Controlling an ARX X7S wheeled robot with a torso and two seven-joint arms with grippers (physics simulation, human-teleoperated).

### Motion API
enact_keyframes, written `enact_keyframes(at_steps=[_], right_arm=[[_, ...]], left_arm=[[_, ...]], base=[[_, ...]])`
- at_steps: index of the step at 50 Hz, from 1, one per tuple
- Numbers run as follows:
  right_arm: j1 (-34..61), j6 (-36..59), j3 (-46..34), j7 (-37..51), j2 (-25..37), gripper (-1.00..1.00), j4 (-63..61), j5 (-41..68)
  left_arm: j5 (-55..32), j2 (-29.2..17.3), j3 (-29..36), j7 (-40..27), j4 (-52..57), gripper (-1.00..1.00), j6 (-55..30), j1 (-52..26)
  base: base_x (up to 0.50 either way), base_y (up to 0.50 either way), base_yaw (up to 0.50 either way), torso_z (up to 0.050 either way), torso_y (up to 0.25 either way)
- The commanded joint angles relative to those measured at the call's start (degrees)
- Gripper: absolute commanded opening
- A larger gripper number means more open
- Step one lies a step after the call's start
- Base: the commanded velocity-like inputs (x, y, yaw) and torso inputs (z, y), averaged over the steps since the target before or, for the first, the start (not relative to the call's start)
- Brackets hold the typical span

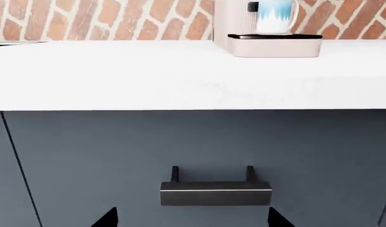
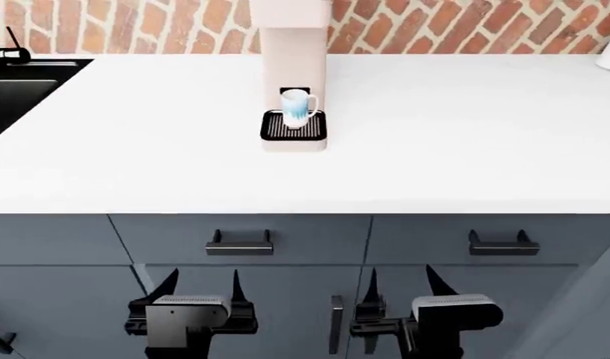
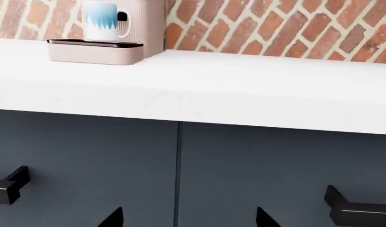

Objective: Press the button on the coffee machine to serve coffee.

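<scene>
**Below the counter edge: both tools parked before the reach**

Low against the cabinet fronts: left tool (image 2: 199, 288) and right tool (image 2: 399, 286), fingers apart and empty, tips pointing up toward the counter (image 2: 465, 134). Held level with the drawer row, just under the left drawer handle (image 2: 239, 244) and well clear of the right drawer handle (image 2: 504, 244), presumably a rest pose that keeps the arms off the worktop.

Further out, on the counter near the brick wall (image 2: 465, 26): coffee machine (image 2: 291, 45), a slim beige tower. Mug (image 2: 297, 107) with blue pattern upright on the slatted drip tray (image 2: 293, 129), directly under the spout, so placed to catch the pour.

Buttons not visible in any view; head of the machine cropped. Judged stage: approach not yet begun. Likely need: a raise well above counter height, then a forward push on the head, clear of the mug.

Far left: sink (image 2: 16, 90).
</scene>
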Motion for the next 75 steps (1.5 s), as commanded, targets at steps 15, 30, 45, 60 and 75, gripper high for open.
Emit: enact_keyframes(at_steps=[15, 30, 45, 60, 75], right_arm=[[0.0, -0.6, -1.2, 2.0, 1.2, 1.0, -0.2, 0.6], [0.2, -0.4, -1.5, 2.6, 1.6, 1.0, 0.1, 1.7], [0.3, -0.3, -2.2, 3.3, 2.0, 1.0, 0.1, 2.2], [0.4, 0.2, -2.8, 4.1, 2.6, 1.0, -0.2, 2.2], [0.3, 0.3, -3.4, 4.7, 3.0, 1.0, -0.4, 2.6]], left_arm=[[-0.3, -0.9, 2.2, -1.9, -0.2, 1.0, -0.1, -0.5], [-1.2, -1.8, 2.5, -2.5, -0.1, 1.0, 0.3, -0.3], [-3.2, -2.4, 2.6, -2.1, 0.4, 1.0, 1.7, -0.1], [-2.3, -2.9, 4.0, -2.3, 0.3, 1.0, 2.6, -0.7], [-2.7, -3.4, 4.6, -2.9, 0.3, 1.0, 2.7, -0.7]], base=[[0.15, 0.26, 0.0, 0.0, 0.0], [0.0, 0.01, 0.0, 0.0, 0.0], [0.0, 0.0, 0.0, 0.0, 0.0], [0.0, 0.0, 0.0, 0.047, 0.0], [0.0, 0.0, 0.0, 0.05, 0.0]])
